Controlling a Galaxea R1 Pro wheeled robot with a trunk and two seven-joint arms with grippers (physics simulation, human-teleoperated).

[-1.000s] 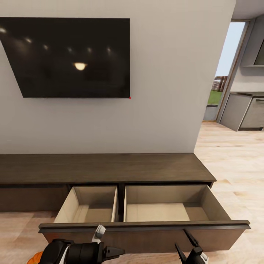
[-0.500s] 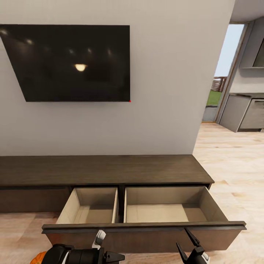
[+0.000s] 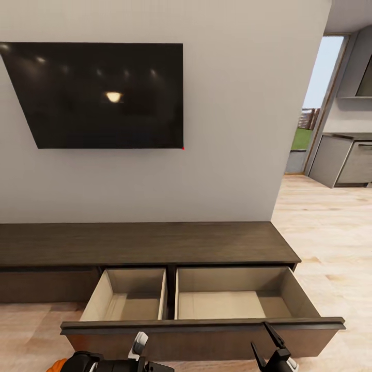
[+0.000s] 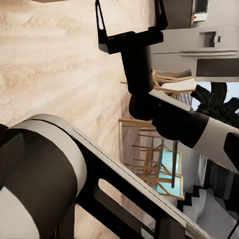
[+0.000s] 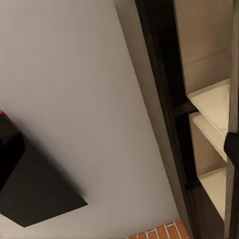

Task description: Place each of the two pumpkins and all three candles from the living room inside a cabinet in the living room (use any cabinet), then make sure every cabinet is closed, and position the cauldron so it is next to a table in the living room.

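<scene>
Two pale compartments of the cabinet (image 3: 155,243) stand pulled open before me, both bare inside, its long drawer front hiding the floor just behind it. My right tool (image 3: 266,343) pokes up at the head view's lower edge, fingers spread with nothing between them; the left wrist view shows it (image 4: 130,17) likewise. My left tool (image 3: 155,368) is cut off by the frame, so I cannot tell its state. One orange sliver, a pumpkin (image 3: 56,366), peeks beside my left arm, mostly cropped. Above hangs a dark television (image 3: 103,95).

Right gripper (image 3: 269,342) fingers (image 3: 274,334) spread, left arm (image 3: 106,363) low
</scene>
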